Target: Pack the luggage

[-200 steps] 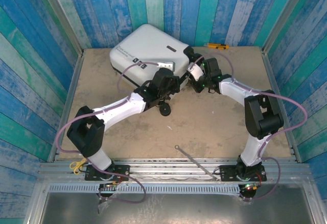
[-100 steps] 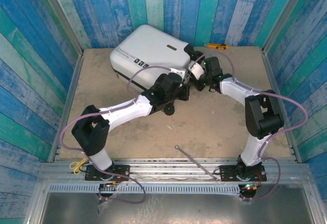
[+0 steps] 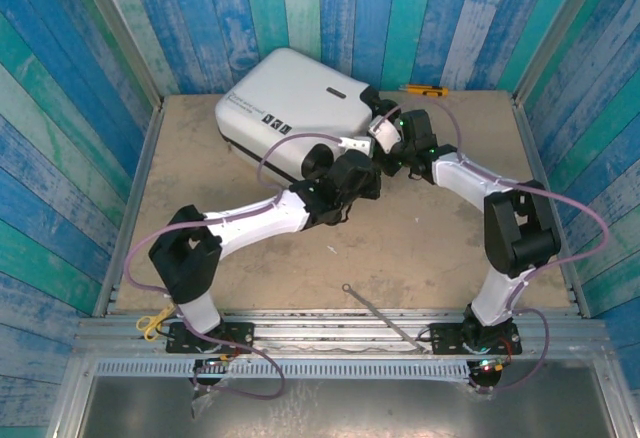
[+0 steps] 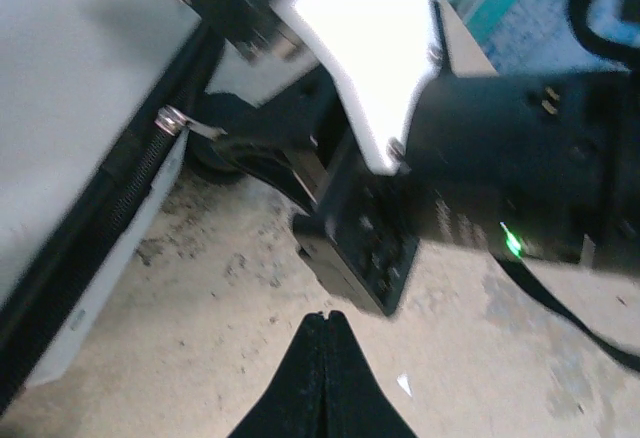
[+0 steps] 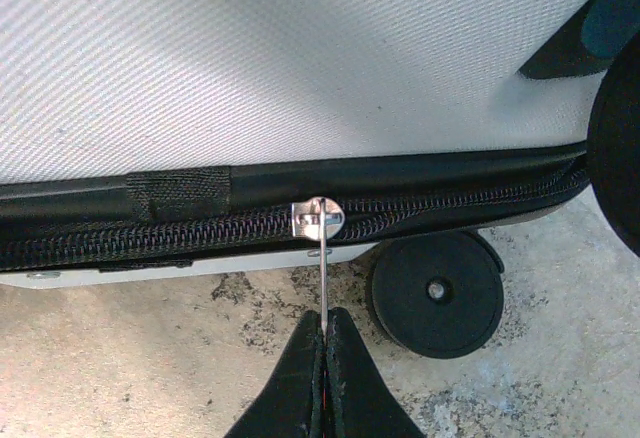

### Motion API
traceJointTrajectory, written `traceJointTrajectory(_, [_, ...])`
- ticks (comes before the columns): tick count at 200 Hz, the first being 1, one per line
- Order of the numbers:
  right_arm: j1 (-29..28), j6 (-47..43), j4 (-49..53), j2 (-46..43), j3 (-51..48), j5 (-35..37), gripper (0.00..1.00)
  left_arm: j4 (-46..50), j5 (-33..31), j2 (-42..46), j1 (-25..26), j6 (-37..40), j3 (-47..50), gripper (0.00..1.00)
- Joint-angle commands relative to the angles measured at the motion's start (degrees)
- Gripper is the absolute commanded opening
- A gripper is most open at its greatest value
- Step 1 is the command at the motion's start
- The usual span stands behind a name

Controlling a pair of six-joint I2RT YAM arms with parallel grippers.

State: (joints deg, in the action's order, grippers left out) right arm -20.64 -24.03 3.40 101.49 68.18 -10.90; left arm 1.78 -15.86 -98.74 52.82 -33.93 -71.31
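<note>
Evidently zips the luggage [image 3: 290,98], shut and flat at upper centre of the overhead frame. Pinches the zipper pull [image 5: 318,220] tight in the right gripper [image 5: 325,336], left of a wheel [image 5: 436,293], presumably to drag it along the seam [image 5: 150,238]. Holds the left gripper [image 4: 325,358] closed on nothing nearby. Since a second ago, swings the left arm [image 3: 250,220] rightward; leaves the luggage unmoved.

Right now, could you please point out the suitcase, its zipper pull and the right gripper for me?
suitcase [image 3: 290,93], top external view, middle of the white shell.
zipper pull [image 5: 318,219], right wrist view, the metal slider head.
right gripper [image 5: 324,324], right wrist view, between its closed fingertips on the tab.
</note>
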Motion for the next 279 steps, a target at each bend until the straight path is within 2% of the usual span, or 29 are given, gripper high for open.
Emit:
traceJointTrajectory(1, [-0.3,2.0,-4.4,-3.4,-0.7,1.1,0.0,1.4,-7.3,-4.0,-0.2,-2.8,-4.4,0.0])
traceJointTrajectory(27, [-0.3,2.3,-4.4,-4.4,-1.5,2.5,0.0,4.0,-8.5,-5.8,-0.5,-5.6,-6.2,0.0])
traceJointTrajectory(60, [-0.3,2.7,-4.4,-5.3,-2.5,3.0,0.0,2.0,-2.4,-5.3,-3.0,-11.3,-2.1,0.0])
traceJointTrajectory(82, [-0.2,2.7,-5.3,-4.4,-2.8,3.5,0.0,1.4,-1.5,-4.9,-4.2,-14.2,0.5,0.0])
traceJointTrajectory(104, [0.1,3.2,-7.8,-2.9,-3.2,3.7,0.0,2.5,-5.8,-4.0,-4.4,-15.7,2.4,0.0])
traceJointTrajectory(136, [1.3,4.8,-12.7,-1.1,-4.2,4.8,0.0,0.2,-20.6,0.9,-4.5,-19.2,9.7,0.0])
traceJointTrajectory(148, [1.8,5.3,-13.5,-0.6,-4.0,5.3,0.0,0.8,-24.2,2.1,-4.9,-19.3,11.3,0.0])
traceJointTrajectory(229, [2.9,6.6,-18.6,1.3,-5.3,8.1,0.0,1.6,-25.4,13.6,-10.8,-20.9,19.6,0.0])
traceJointTrajectory(279, [3.6,4.2,-24.7,-0.2,-10.0,2.8,0.0,4.5,-25.5,24.3,-17.4,-18.9,25.2,0.0])
